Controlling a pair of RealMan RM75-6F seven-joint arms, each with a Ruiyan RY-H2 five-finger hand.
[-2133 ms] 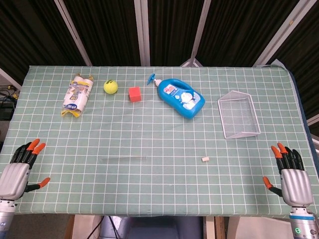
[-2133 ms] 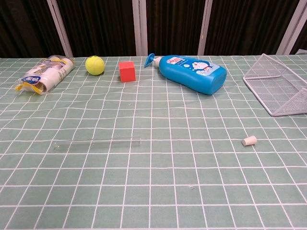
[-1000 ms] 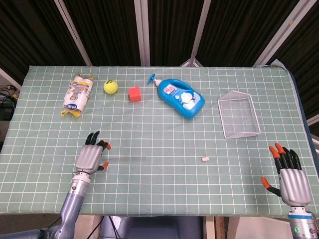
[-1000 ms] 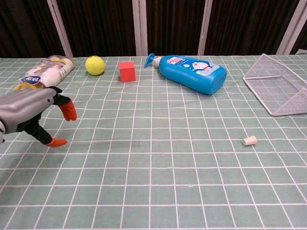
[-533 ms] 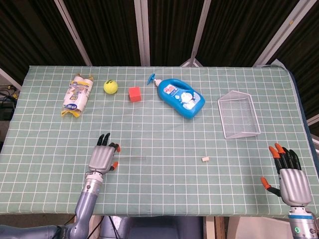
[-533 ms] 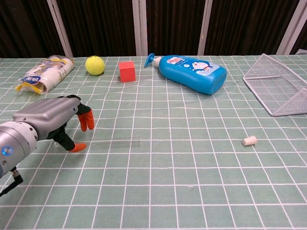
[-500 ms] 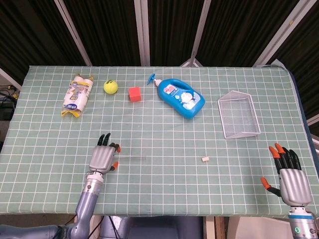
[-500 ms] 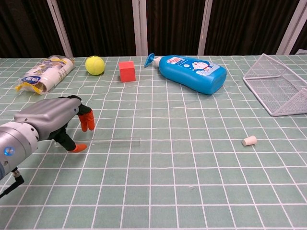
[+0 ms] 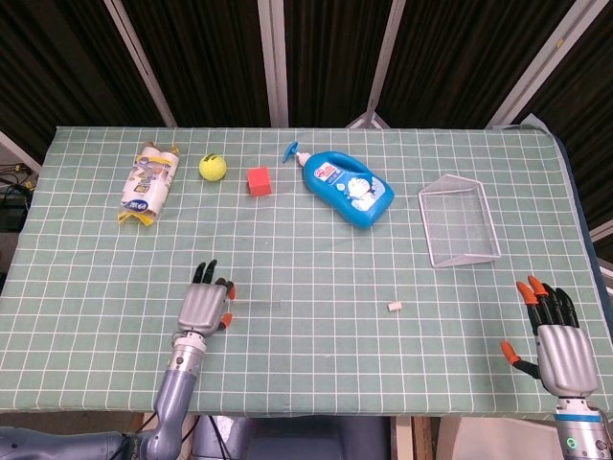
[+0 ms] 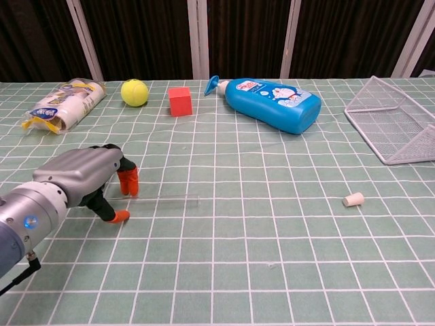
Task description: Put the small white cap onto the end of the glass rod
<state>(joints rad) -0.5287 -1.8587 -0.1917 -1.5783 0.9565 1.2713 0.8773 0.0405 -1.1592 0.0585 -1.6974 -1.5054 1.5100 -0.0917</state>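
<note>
The glass rod (image 9: 255, 305) lies flat on the green checked cloth, front left of centre; its clear right part (image 10: 168, 199) shows in the chest view. My left hand (image 9: 204, 305) (image 10: 90, 176) hovers over the rod's left end. Its fingers (image 10: 128, 182) curve down behind the rod and its thumb sits in front; no grip shows. The small white cap (image 9: 393, 307) (image 10: 353, 199) lies on its side well to the right, untouched. My right hand (image 9: 558, 347) is at the front right corner, fingers spread and empty, seen only in the head view.
Along the back lie a snack packet (image 9: 148, 182), a yellow tennis ball (image 9: 213, 168), a red cube (image 9: 259, 180) and a blue bottle (image 9: 350, 189) on its side. A wire basket (image 9: 460, 222) lies tipped at the right.
My left hand has moved from the front left corner rightward to the rod's left end and lowered its fingers around it. Rod, cap and right hand stay put.
</note>
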